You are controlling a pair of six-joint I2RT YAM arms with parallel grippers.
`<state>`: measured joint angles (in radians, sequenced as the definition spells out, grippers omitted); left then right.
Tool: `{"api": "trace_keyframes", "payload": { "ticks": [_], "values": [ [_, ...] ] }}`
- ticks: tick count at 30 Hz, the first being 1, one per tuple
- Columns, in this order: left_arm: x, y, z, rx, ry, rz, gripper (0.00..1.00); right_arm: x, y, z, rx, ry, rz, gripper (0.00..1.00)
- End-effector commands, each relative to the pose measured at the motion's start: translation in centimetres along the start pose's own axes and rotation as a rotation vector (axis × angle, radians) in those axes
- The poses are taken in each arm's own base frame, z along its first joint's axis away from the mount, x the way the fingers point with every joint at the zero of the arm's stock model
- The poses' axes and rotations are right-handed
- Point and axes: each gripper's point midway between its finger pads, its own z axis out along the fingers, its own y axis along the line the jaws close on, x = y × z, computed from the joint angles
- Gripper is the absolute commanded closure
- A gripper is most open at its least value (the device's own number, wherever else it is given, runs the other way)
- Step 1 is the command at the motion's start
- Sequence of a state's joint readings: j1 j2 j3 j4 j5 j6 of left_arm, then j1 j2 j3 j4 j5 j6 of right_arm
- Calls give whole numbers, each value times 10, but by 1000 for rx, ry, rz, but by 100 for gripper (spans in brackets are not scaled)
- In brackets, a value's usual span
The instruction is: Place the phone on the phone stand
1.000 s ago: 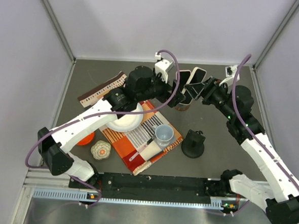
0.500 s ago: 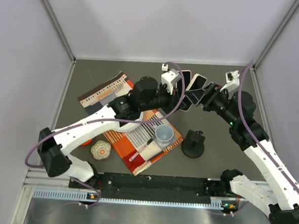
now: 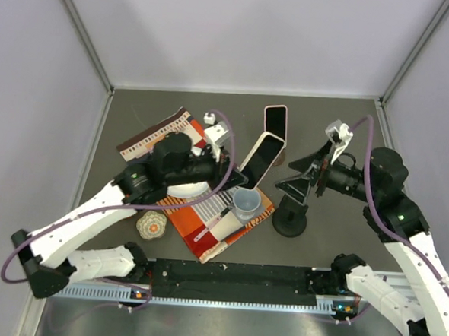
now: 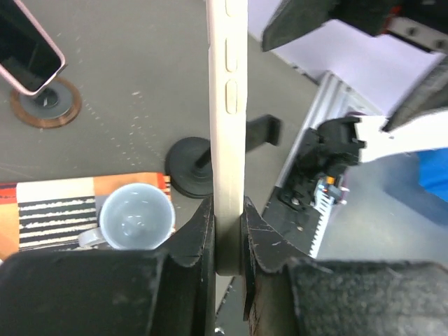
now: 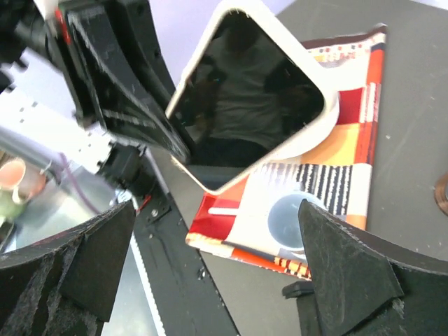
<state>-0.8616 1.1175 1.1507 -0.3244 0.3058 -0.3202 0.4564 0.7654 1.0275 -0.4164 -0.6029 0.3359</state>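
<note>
Phone (image 4: 227, 105), pinched in our left jaws, points its long axis outward, phone stand (image 4: 190, 166) ahead and lower; right jaws spread.

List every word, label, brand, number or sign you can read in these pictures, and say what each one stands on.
No text can be read in any view.
On the held phone: dark screen, nothing written.
On the second phone: dark screen, nothing written.
On the patterned cloth: stripes and colour blocks only, no letters.
</note>
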Motion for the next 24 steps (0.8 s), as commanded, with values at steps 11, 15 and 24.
{"api": "trace_keyframes", "payload": {
  "ticks": [11, 15, 24],
  "values": [
    [-8, -88, -89, 385, -100, 75, 100, -8, 79, -21, -467, 96, -229, 14],
    [-3, -82, -84, 362, -96, 78, 100, -12, 98, -27, -616, 73, -256, 16],
    [6, -85, -76, 414, -70, 79, 100, -10, 100, -6, -673, 81, -154, 44]
  ]
}}
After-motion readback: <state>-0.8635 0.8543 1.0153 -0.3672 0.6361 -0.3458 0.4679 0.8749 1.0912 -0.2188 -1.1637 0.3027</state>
